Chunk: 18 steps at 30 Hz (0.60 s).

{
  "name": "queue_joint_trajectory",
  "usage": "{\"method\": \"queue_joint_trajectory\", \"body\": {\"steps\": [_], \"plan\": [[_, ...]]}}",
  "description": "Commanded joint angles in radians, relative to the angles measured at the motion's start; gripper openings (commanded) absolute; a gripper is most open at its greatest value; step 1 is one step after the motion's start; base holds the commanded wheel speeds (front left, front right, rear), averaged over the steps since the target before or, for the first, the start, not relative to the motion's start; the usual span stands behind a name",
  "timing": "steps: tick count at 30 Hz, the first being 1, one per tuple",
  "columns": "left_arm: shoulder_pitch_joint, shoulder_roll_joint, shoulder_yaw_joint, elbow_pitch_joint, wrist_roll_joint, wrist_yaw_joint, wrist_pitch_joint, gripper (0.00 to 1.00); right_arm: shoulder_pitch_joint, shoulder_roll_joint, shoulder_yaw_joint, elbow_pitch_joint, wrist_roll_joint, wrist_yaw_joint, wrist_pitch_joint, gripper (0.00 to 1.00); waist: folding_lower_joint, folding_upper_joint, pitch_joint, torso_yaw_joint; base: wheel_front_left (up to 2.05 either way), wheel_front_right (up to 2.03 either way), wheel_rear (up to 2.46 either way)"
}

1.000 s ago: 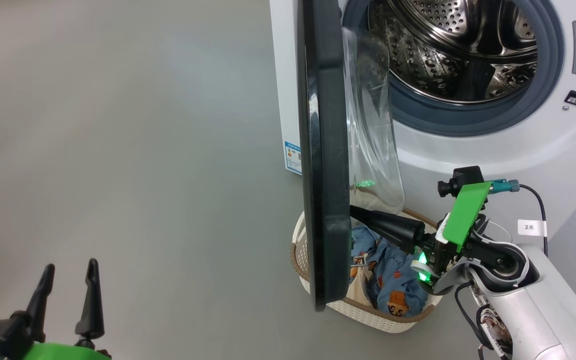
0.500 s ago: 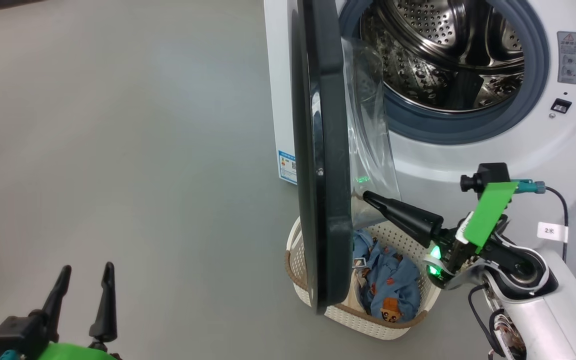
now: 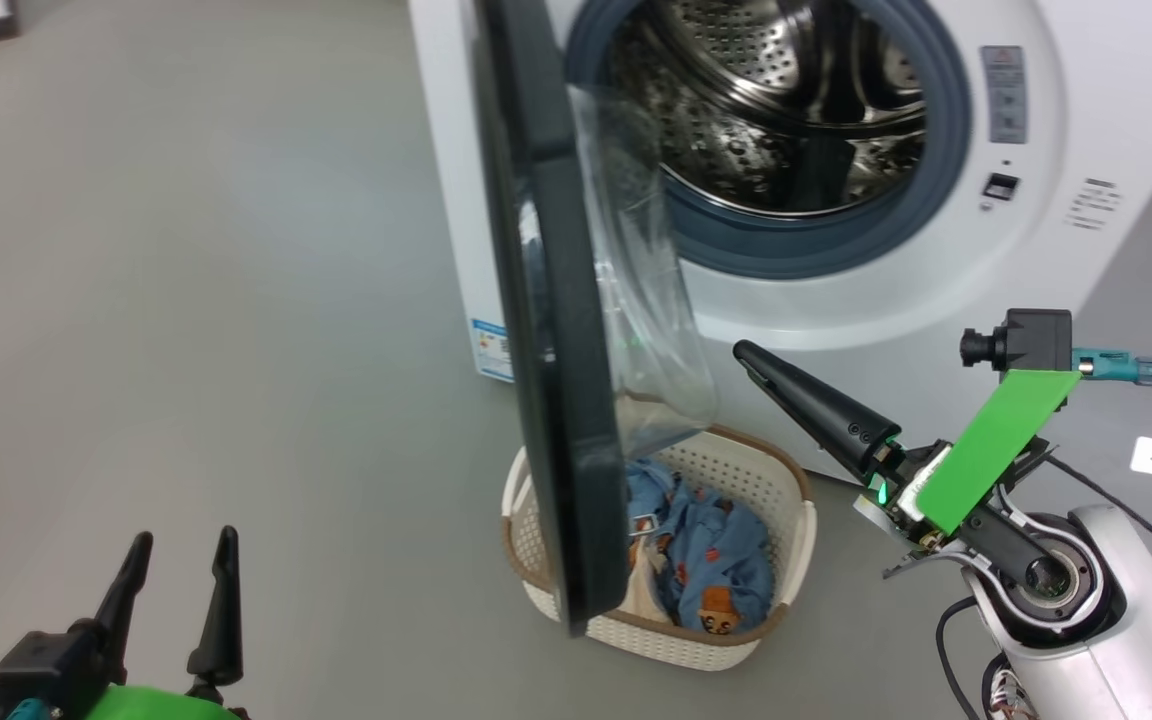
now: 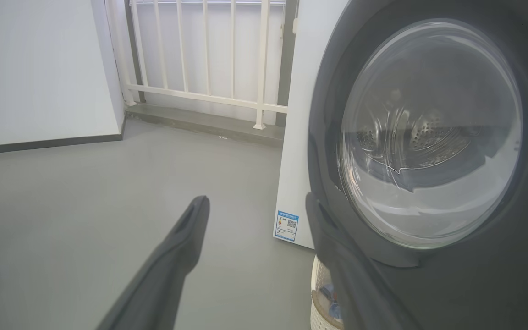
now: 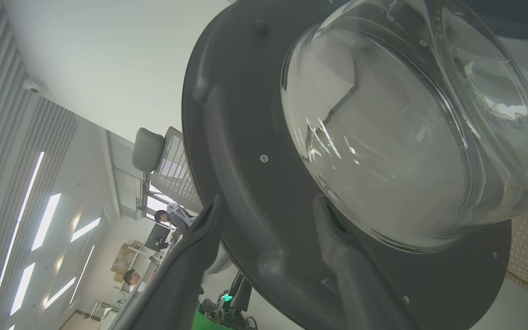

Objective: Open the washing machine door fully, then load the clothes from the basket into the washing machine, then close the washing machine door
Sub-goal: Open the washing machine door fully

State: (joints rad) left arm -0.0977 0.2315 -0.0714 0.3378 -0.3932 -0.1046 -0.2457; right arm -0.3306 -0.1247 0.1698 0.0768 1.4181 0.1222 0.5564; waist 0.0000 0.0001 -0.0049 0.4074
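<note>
1. My left gripper [image 3: 186, 540] sits low at my left over the bare grey floor [image 3: 186, 250], well apart from the washing machine [image 3: 836, 300]. Its 2 fingers stand wide apart with nothing between them.
2. My right gripper [image 3: 748, 353] hangs in the air in front of the machine, on the inner side of the door [image 3: 546, 300], pointing up and towards it. In the head view it is near the door but apart from it.
3. In the right wrist view my 2 fingers [image 5: 200, 243] are spread wide and grip nothing. They aim at the dark inner face of the door, just below the glass bowl [image 5: 397, 128].
4. The door stands swung out from the machine, edge-on to my head camera, with the clear bowl bulging towards the opening.
5. The opening shows the steel drum [image 3: 736, 100] ringed by the grey-blue gasket [image 3: 786, 255].
6. The basket [image 3: 656, 645] stands on the floor close in front of the machine, under the door's lower edge. The door hides part of its left half in the head view.
7. The clothes [image 3: 706, 550] lie in the basket: blue fabric with orange-brown bears and a cream part beside the door's edge. My right gripper is above and to the right of them, not touching.
8. A small blue sticker [image 3: 489, 350] sits low on the machine's front panel, left of the door.
9. The left wrist view looks at the door's outer face and, beyond the machine, a white railing [image 4: 209, 55].
</note>
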Motion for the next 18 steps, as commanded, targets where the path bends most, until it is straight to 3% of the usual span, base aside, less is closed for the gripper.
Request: {"method": "queue_joint_trajectory", "body": {"steps": [1, 10, 18], "plan": [[-0.037, 0.02, 0.03, -0.014, -0.003, 0.001, -0.006, 1.0, -0.004, -0.012, 0.027, -0.05, -0.04, 0.008, -0.037, 1.0, 0.0, -0.0001, 0.001, -0.058, 0.0, 0.0, 0.0], [-0.016, 0.024, 0.045, -0.036, -0.009, 0.008, -0.011, 1.0, 0.017, -0.098, 0.102, -0.116, -0.209, 0.008, -0.281, 1.0, 0.0, -0.0001, -0.001, -0.178, 0.0, 0.0, 0.0], [0.005, 0.016, 0.053, -0.057, -0.01, 0.017, -0.014, 1.0, 0.053, -0.191, 0.17, -0.114, -0.321, 0.008, -0.571, 1.0, 0.0, -0.0001, -0.006, -0.254, 0.0, 0.0, 0.0]]}}
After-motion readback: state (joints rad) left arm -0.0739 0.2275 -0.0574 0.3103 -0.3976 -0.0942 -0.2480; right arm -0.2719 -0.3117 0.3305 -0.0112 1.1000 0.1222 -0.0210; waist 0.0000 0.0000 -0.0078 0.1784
